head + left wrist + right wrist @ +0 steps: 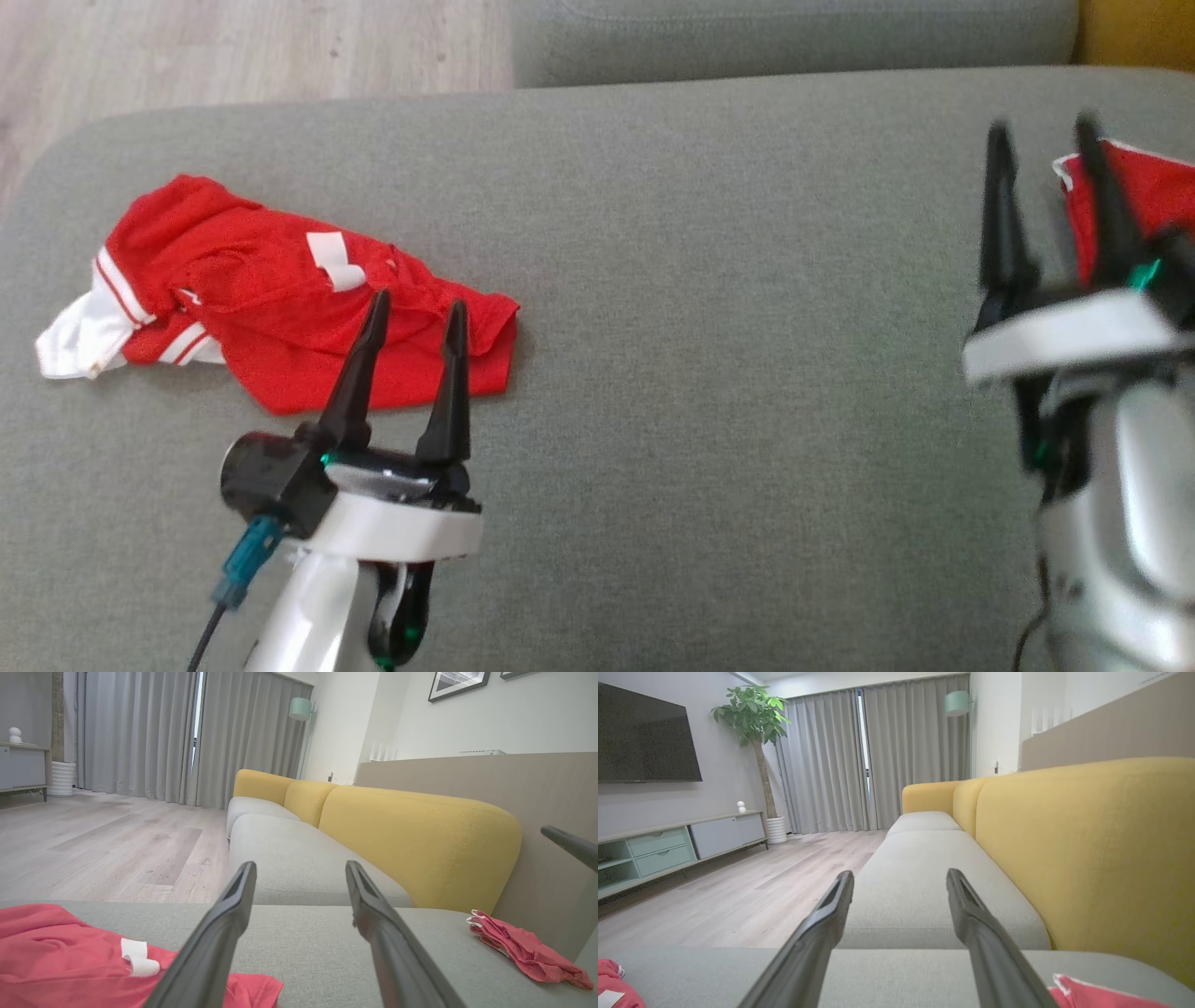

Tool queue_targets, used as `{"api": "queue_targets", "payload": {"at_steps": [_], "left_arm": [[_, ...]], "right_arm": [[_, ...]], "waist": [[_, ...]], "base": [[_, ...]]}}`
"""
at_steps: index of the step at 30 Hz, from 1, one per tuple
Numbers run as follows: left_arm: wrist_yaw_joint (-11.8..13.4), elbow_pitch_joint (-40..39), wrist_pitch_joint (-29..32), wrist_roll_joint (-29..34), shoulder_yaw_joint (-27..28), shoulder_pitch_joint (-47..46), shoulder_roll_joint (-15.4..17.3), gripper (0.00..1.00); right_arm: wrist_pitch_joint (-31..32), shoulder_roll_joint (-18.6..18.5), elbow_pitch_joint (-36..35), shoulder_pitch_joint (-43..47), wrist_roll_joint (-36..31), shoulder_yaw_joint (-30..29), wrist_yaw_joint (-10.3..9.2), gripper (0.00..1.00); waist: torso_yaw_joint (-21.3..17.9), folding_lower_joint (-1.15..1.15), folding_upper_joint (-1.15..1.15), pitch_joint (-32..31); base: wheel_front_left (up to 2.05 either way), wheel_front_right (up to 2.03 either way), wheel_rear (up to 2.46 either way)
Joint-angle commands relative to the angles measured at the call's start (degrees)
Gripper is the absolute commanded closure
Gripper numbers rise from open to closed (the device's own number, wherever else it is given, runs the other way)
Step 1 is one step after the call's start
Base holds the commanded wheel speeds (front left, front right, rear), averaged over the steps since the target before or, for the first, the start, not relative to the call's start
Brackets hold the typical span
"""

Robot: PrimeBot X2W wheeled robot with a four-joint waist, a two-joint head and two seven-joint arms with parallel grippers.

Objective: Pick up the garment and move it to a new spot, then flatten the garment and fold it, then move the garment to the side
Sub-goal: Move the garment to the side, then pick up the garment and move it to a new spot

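Left gripper (419, 301), fingers apart and empty, hovers at the near edge of the crumpled red garment (261, 308) on the left of the sofa seat (700, 280). Right gripper (1042, 127), likewise spread, stands by a second red piece (1148, 201) far right. The right piece looks already folded: next, both grippers draw back.

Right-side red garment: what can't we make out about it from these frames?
- Head view: the small red garment runs off the right edge, and the motion-blurred right gripper covers its near side, so its full outline is unknown.
- Right wrist view: one corner shows; the bottom edge cuts off the rest.
- Left wrist view: it lies far off, small and folded in layers; how neatly it is folded cannot be told.
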Motion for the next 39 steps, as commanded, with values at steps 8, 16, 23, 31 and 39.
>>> {"api": "queue_targets", "payload": {"at_steps": [8,16,23,31,39], "left_arm": [[-0.6,-1.1,-0.3,0.5,3.3,1.1,0.4,0.00],[-0.8,-0.7,-0.3,0.4,4.0,3.6,0.4,0.00],[-0.7,-0.8,-0.3,-0.5,4.1,4.2,0.4,0.00],[-0.5,-0.4,-0.3,-0.7,3.5,4.2,0.4,0.00],[0.1,0.3,-0.3,-0.7,3.0,4.1,0.4,0.00]], "right_arm": [[-7.7,2.4,1.9,10.3,0.8,2.7,-0.05,0.00],[-9.3,2.5,3.0,15.0,1.4,2.7,-0.05,0.00],[-9.3,2.5,1.3,15.7,0.6,2.8,-0.05,0.00],[-9.3,2.5,1.2,16.3,-0.2,2.1,-0.05,0.00],[-9.3,2.5,1.9,17.1,1.1,4.9,-0.05,0.00]], "waist": [[0.5,0.02,0.00,-1.9],[0.7,0.02,0.00,-2.6],[0.8,0.02,0.00,-3.2],[1.5,0.02,0.00,-3.9],[6.2,0.02,0.00,-4.3]], "base": [[0.00,0.00,0.00],[0.00,0.00,0.00],[0.00,0.00,0.00],[0.00,0.00,0.00],[0.00,0.00,0.00]]}}
